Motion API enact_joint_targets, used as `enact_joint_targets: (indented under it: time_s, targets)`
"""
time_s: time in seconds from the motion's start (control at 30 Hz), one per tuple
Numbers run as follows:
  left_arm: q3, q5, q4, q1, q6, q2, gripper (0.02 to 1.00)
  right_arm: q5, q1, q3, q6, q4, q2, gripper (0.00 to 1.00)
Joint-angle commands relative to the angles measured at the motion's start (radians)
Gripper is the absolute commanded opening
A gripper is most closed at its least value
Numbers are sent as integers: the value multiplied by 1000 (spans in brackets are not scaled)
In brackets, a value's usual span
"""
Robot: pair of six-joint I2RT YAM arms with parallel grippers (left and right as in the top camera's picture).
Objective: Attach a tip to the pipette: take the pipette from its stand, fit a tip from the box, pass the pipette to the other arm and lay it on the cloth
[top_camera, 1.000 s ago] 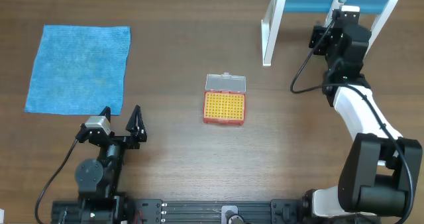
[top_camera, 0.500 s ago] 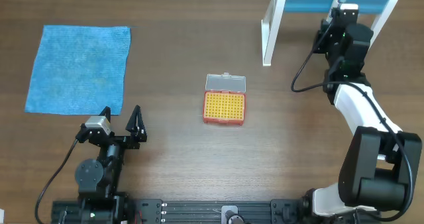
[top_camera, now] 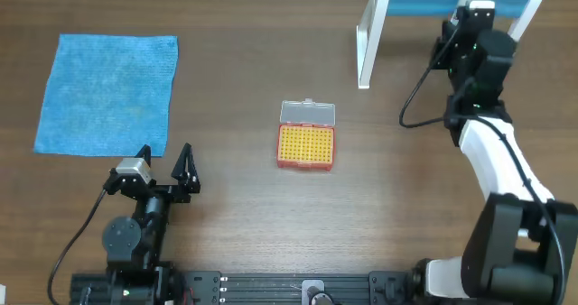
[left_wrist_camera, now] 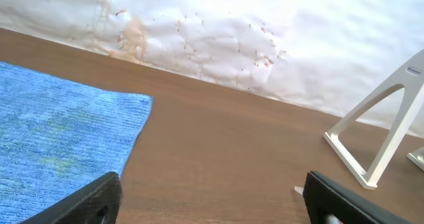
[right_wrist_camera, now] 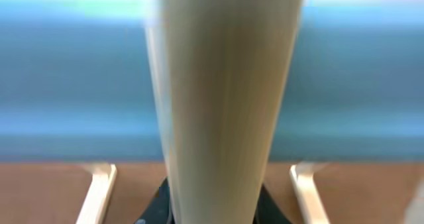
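The pipette [right_wrist_camera: 225, 98] hangs upright on the stand [top_camera: 368, 43] at the far right of the table [top_camera: 271, 233]. It sits in front of the stand's blue bar, so its body is open to a grasp from the near side. The right gripper [top_camera: 473, 9] is up against it there, with the body between its fingers in the right wrist view. Whether they press on it or only flank it, I cannot tell. The pick-up looks to be in hand, with the lift-off not yet done. The box [top_camera: 306, 145] sits mid-table with its clear lid thrown back to the far side and its yellow tips bared upward, so the pipette can be pushed straight down into one. The cloth [top_camera: 108, 93] lies flat at the far left, well apart from the box. The left gripper [top_camera: 165, 156] rests close to its base, just beside the cloth's near right corner, with fingers spread wide and holding nothing, which suits a handover. Bare wood lies between stand and box and between box and cloth, so the carry has open room. The tight spot is likely the stand's white side frame, which stands between pipette and box and could catch a straight leftward pull.
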State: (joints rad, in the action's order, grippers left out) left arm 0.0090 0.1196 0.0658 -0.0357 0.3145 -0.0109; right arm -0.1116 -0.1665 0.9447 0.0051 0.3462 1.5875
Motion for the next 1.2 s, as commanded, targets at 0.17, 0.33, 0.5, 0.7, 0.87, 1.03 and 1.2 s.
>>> enact_joint_targets:
  time_s: [0.17, 0.33, 0.5, 0.7, 0.87, 1.03, 1.2]
  targets:
    - [-3, -11, 5, 4, -13, 5, 886, -13, 158, -15, -2, -150, -226, 73]
    - [-3, -11, 5, 4, -13, 5, 886, -16, 483, -397, -123, 285, -379, 73]
    - [-3, -11, 5, 4, -13, 5, 886, -30, 617, -681, -27, 819, -176, 73]
    - [-3, -11, 5, 4, -13, 5, 886, -201, 677, -675, 149, 1118, 131, 73]
    - [-3, -11, 5, 4, -13, 5, 886, -200, 711, -679, 148, 1114, 122, 75]
    - [-3, -11, 5, 4, -13, 5, 884, -200, 692, -689, 94, 1114, 74, 73]
    - [-3, -11, 5, 4, -13, 5, 888, -200, 685, -689, 18, 942, 49, 73]
